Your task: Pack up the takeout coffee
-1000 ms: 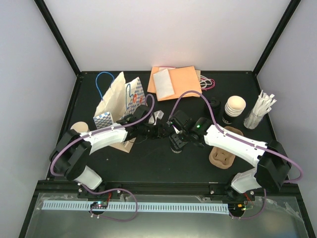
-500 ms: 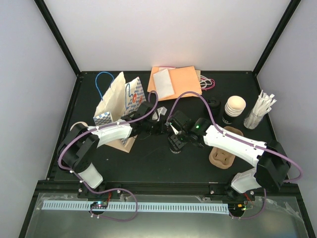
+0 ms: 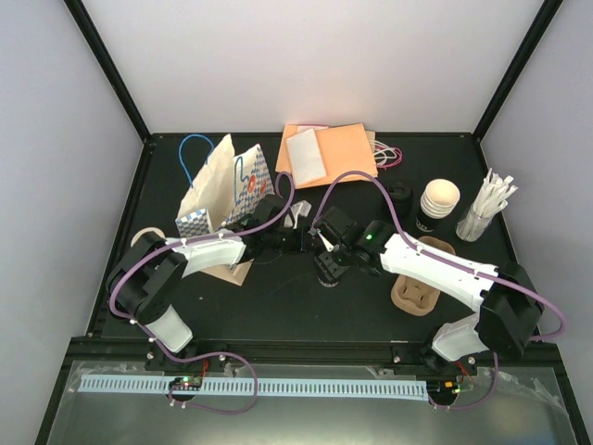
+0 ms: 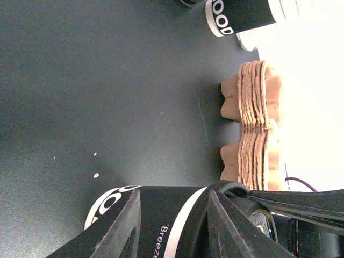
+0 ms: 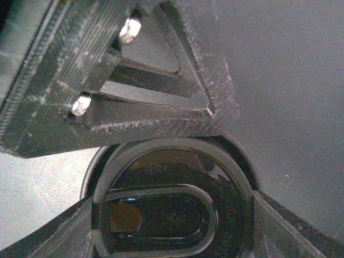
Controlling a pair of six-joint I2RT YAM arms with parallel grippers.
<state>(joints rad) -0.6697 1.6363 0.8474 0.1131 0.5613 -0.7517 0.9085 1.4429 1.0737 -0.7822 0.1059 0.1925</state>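
Overhead view of a black table [image 3: 278, 306] with 2 robot arms. A tall paper bag [image 3: 220, 181], cream with a blue patterned side and a blue cord handle, stands at the far left. All places below are given from that bag.

The takeout coffee [image 3: 326, 276] is a small dark paper cup with a white band and a round black lid [image 5: 172, 215]. It is upright, to the right of the bag and a little nearer the arm bases, well apart from it. Whether its base rests on the table cannot be told.

The right gripper [image 3: 331, 260] comes down on the cup from above. Its wrist view shows 1 finger on each side of the lid, pressed to the rim, so it is clamped on the cup.

The left gripper [image 3: 299, 238] sits between the bag and the cup, aimed at the cup's side. Its 2 fingers are spread, with the cup wall showing in the gap, and contact cannot be told.

Beyond the cup, further right of the bag, lies a brown pulp cup carrier [image 3: 417, 289].

The cup probably handles light, with a thin wall that dents under a hard squeeze and a glossy, slippery print. If it is full, tilting risks a spill. The lid could pop off, so the safest hold is likely just under the stiff rim, with modest pressure.
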